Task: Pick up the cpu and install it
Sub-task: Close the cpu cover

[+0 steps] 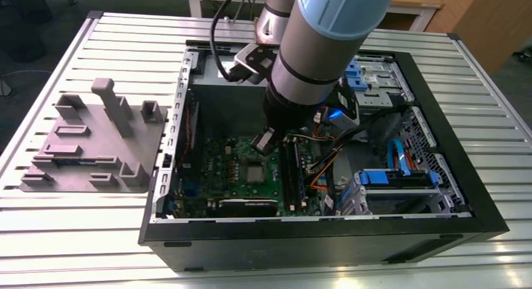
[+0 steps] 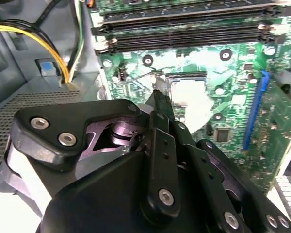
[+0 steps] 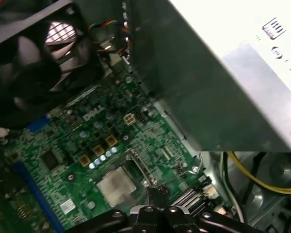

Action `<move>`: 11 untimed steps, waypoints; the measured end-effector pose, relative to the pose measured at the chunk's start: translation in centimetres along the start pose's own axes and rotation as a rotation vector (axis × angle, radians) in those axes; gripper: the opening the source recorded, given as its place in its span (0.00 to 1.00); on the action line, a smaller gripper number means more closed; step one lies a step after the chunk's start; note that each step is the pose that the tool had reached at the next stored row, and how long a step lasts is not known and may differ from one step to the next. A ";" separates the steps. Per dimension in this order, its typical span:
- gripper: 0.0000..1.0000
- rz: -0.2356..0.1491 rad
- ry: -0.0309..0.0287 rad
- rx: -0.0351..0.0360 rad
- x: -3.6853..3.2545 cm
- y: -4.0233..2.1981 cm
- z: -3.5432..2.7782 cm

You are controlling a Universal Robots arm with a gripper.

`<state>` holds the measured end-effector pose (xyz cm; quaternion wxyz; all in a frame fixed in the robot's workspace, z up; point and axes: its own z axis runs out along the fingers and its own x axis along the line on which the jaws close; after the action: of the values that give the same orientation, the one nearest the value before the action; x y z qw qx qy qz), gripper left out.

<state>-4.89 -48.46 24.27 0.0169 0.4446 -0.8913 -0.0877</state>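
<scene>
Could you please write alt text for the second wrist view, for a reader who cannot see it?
The black gripper hangs over a green circuit board inside a computer case, its tip next to the silvery square cpu lying in its socket. Long black memory slots run along the board beyond the cpu, and yellow cables curve past a grey metal box.

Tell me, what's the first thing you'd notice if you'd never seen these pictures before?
The big robot arm reaching down into the open computer case on the slatted metal table. Under it lies the bright green board, and in both wrist views the black gripper hangs just above the silvery cpu sitting in the board's socket. On the exterior view's left, a grey holder tray rests on the table.
</scene>
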 end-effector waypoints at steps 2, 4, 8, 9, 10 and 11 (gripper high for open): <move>0.10 -0.002 0.0004 -0.0001 0.04 -0.02 0.00; 0.10 -0.003 0.0007 -0.0002 0.04 -0.03 0.02; 0.10 -0.004 0.0007 -0.0002 0.04 -0.03 0.03; 0.10 -0.004 0.0007 -0.0002 0.04 -0.03 0.03; 0.10 -0.004 0.0008 -0.0002 0.04 -0.03 0.03; 0.10 -0.004 0.0007 -0.0002 0.04 -0.03 0.04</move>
<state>-4.89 -48.50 24.22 0.0171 0.4463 -0.8904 -0.0876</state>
